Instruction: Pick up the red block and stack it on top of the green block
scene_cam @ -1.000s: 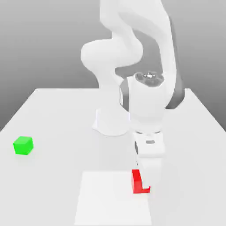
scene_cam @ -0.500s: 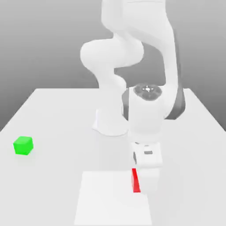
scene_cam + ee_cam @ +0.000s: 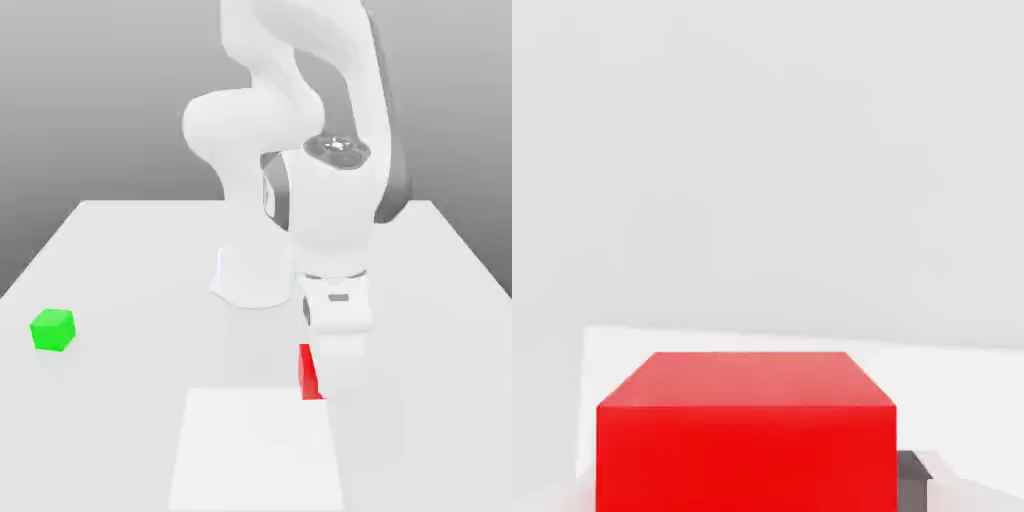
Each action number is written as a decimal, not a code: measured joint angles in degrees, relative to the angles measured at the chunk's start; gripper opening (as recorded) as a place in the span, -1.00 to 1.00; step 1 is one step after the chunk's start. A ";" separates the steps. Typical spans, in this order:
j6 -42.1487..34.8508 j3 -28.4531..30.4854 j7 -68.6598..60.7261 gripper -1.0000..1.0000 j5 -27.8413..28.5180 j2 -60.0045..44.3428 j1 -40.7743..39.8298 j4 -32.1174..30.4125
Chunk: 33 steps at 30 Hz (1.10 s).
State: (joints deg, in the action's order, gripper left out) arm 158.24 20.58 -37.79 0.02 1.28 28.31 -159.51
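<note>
My gripper (image 3: 320, 383) is shut on the red block (image 3: 309, 372) and holds it a little above the white table (image 3: 130, 260), near the front middle. In the exterior view only a narrow strip of red shows beside the white hand. The hand view has the red block (image 3: 747, 430) close up, with a dark fingertip (image 3: 914, 478) against one side. The green block (image 3: 52, 329) sits on the table far off at the exterior view's left, apart from the gripper.
The arm's white base (image 3: 250, 280) stands at mid-table behind the gripper. A lighter square patch (image 3: 255, 450) lies on the table just below and in front of the held block. The table ends at the exterior view's left and right.
The jaws closed on the red block while it sat on the light patch. The hand then rose and drew back toward the base, carrying the block up off the table.
</note>
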 joint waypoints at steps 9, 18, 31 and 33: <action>-3.98 9.43 -4.52 -1.00 3.16 3.95 -16.72 0.53; -6.38 20.24 -6.79 -1.00 9.58 7.18 -30.21 0.66; -2.65 32.21 -12.91 -1.00 10.03 4.30 -41.76 0.47; -0.65 32.41 -16.46 -1.00 5.03 1.64 -40.35 0.44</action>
State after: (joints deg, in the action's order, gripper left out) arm 157.59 52.99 -54.24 5.05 2.93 -12.05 -159.06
